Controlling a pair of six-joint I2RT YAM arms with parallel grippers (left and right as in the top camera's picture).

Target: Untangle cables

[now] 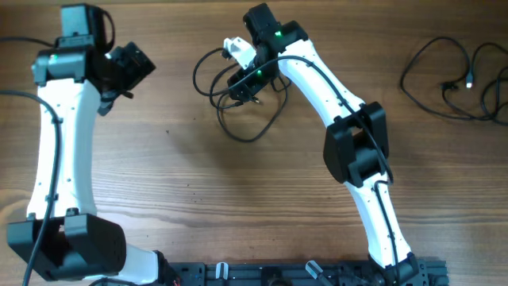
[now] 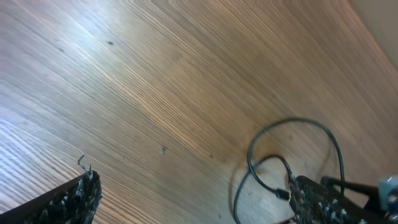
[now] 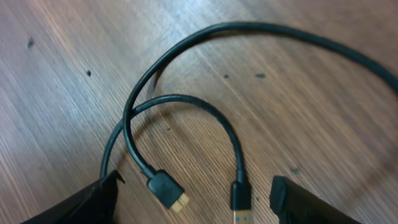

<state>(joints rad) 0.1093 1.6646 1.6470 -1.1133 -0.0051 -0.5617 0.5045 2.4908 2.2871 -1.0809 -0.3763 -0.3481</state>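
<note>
**Fig.** Untangling of cables, early stage (est.).

- **Main bundle of cables (image 1: 230, 103):** on counter (image 1: 198, 183), upper centre of overhead view. Several loops overlapping, directly under right jaws.
- **Right jaws:** spread wide, nothing held, set low either side of two plug ends. Micro-B type plug (image 3: 166, 190) and USB-A plug (image 3: 240, 196) just beside each other, not touching. Cords arching away from the plugs and crossing once at left of right wrist view.
- **Left jaws:** likewise wide and empty, over bare wood well to left of bundle. One cable loop (image 2: 292, 143) visible at lower right of left wrist view.
- **Second group of thin cords (image 1: 444, 87):** far right of counter, well apart from bundle. Already separated or untouched: cannot tell.
- **Progress (judged):** little done, w/ no cord gripped and loops overlapped.
- **Left to do:** grip one plug end, draw its cord clear of the other loops, repeat for the rest.
</note>
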